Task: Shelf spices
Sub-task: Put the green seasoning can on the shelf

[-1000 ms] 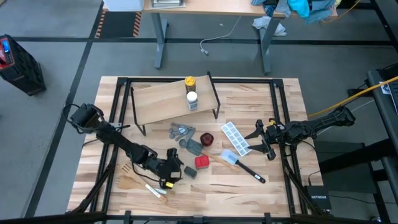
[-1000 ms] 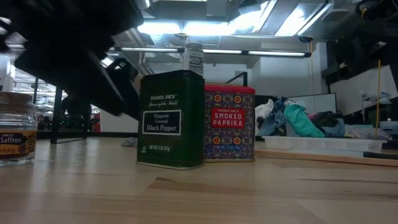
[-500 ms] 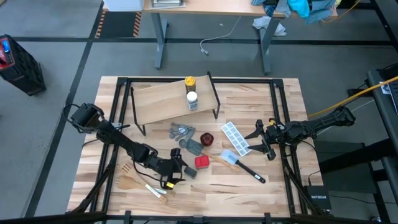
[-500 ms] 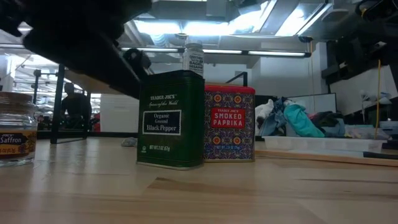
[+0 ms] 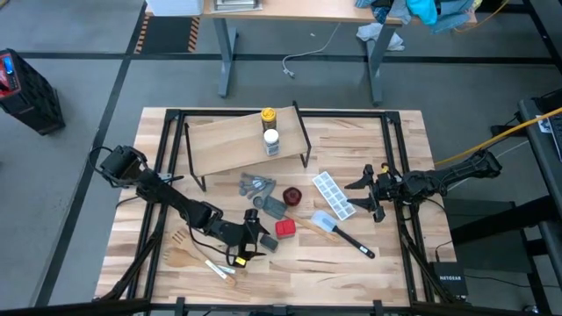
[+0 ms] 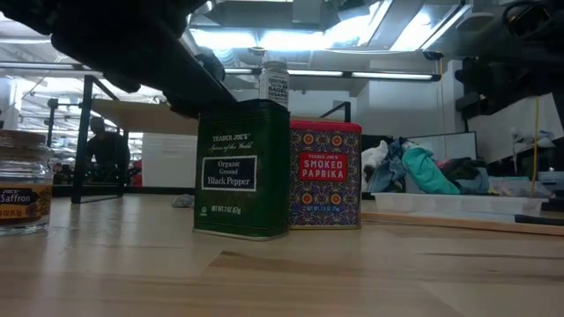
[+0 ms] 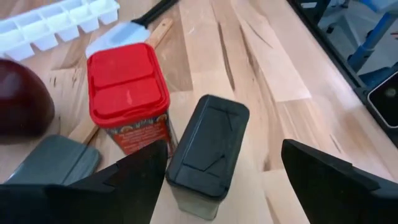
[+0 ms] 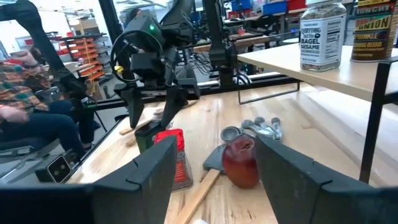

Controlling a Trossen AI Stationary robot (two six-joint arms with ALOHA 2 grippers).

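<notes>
**Left gripper lined up on the dark grey tin**

Change since a second ago: in the high view my left gripper (image 5: pixel 252 242) has shifted right, from lower left of the dark grey square tin (image 5: pixel 267 241) to just beside it. In the low view, the blurred dark bulk of my left arm has moved from the left side of the frame toward the tin's top edge. My judgement: this is the approach to the third pick, not yet a grasp.

Finger state:
- Left: my fingers (image 7: pixel 134 174) stand spread and empty. In the left wrist view the dark grey tin sits between them, its lid in the lower centre of the frame, with a clear gap only on the right. Nothing is touched.
- Right: my right gripper (image 5: pixel 364 193) waits at centre right of the high view, just beside the white ice tray (image 5: pixel 332 193). Its fingers are parted and hold nothing.

Task items:
- The shelf (image 5: pixel 246 140) stands at upper centre of the high view, carrying the yellow-capped jar (image 5: pixel 268 116) and the white-capped jar (image 5: pixel 271 140).
- The red square tin (image 5: pixel 284 229) stands on the table just right of the dark grey tin.
- The tiny grey-brown jar (image 6: pixel 24 180), labelled saffron, shows at the left edge of the low view.

Three spices remain to be shelved.
</notes>
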